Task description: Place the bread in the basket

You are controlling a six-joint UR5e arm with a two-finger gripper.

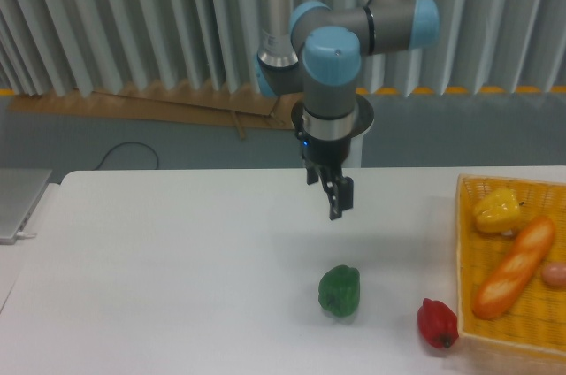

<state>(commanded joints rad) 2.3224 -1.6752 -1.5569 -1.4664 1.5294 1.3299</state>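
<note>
Honestly the bread (513, 269) already lies in the basket (462, 251) at the right edge. The gripper (336, 207) hangs mid-frame holding nothing; it's open, but can't tell how far. Only risk: dropping lower and bumping the green pepper (340, 291) below it.

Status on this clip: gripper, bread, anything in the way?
Gripper empty, raised over mid-table; jaws open, how far unclear. Bread lies in the basket. Nothing in the way.

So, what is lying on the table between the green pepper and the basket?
In the fixed camera view, only the red pepper lies between the green pepper and the yellow basket, close to the basket's left wall.
</note>
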